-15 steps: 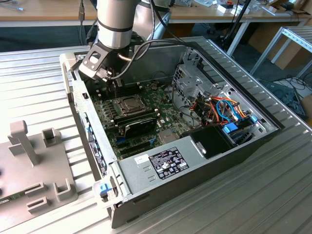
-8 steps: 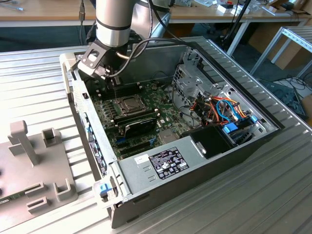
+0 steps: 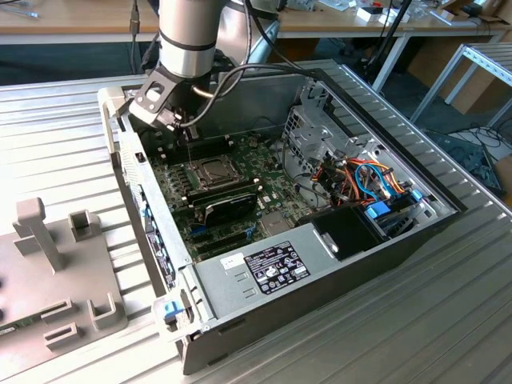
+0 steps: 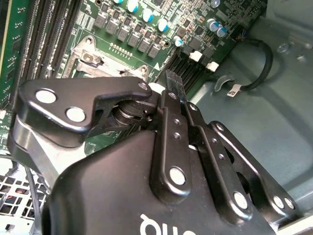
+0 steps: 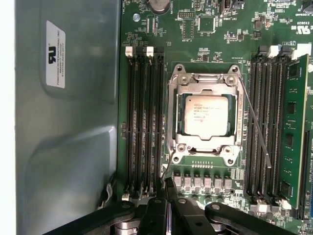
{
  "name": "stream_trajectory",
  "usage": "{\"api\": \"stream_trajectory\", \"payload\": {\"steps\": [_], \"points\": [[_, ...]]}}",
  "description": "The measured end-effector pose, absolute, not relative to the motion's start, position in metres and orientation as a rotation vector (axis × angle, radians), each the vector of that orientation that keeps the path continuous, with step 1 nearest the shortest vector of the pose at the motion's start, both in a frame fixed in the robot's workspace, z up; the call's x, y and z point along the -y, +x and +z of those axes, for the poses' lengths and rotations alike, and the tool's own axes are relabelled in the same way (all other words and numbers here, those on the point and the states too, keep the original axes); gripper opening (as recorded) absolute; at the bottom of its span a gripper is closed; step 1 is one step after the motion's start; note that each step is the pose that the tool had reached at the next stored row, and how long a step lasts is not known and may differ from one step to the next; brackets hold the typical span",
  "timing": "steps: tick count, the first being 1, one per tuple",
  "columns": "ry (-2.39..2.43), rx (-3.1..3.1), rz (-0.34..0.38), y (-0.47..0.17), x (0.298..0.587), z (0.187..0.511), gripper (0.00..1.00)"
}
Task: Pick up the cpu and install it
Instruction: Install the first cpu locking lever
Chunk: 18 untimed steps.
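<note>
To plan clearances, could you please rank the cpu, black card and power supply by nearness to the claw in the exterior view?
1. cpu, in the socket beside the claw.
2. black card, just past the socket.
3. power supply, at the end opposite the claw.

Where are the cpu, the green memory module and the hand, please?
cpu (image 5: 205,115): first wrist view, middle of its silver-grey metal top.
green memory module (image 5: 293,132): first wrist view, its flat green face.
hand (image 5: 168,186): first wrist view, midway between its shut fingertips.
</note>
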<state>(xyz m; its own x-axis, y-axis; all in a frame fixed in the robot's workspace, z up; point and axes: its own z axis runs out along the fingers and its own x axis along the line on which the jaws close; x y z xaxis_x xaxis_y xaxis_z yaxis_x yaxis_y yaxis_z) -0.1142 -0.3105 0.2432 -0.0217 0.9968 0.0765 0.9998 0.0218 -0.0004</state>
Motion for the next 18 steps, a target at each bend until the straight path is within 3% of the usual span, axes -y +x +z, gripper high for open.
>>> {"api": "stream_trajectory", "payload": {"steps": [18], "points": [[-2.155,2.203,-0.085,-0.094,0.31,0.237,0.11]]}}
